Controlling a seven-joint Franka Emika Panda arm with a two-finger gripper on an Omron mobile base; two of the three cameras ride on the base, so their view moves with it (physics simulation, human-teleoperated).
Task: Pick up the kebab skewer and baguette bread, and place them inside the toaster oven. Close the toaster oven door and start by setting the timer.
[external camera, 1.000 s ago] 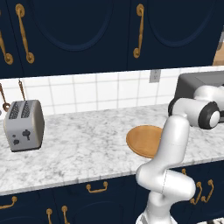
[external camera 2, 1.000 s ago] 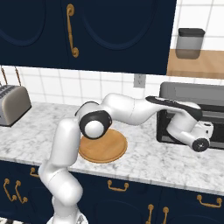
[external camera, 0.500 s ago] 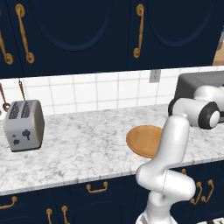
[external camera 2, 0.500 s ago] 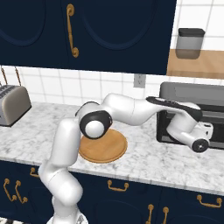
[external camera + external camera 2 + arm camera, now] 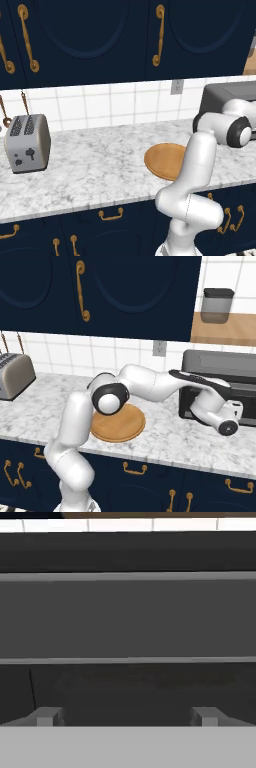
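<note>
The dark grey toaster oven (image 5: 220, 363) stands at the right end of the counter, also seen as the toaster oven (image 5: 227, 92). My arm reaches across to its front, with the wrist (image 5: 220, 416) low against the toaster oven door (image 5: 247, 401). In the hand view the toaster oven door (image 5: 128, 617) is very close, with pale horizontal bars across it. My gripper (image 5: 128, 716) is open, its fingertips (image 5: 47, 716) wide apart with nothing between them. The kebab skewer and the baguette bread are out of view.
A bare round wooden plate (image 5: 120, 426) lies on the marble counter (image 5: 90, 165) under my arm. A silver two-slot toaster (image 5: 27, 142) stands far left. Dark blue cabinets hang overhead, and a grey canister (image 5: 216, 305) sits on a wooden shelf above the oven.
The hand has crept slightly down and to the left along the oven front. The jaws stay equally wide.
</note>
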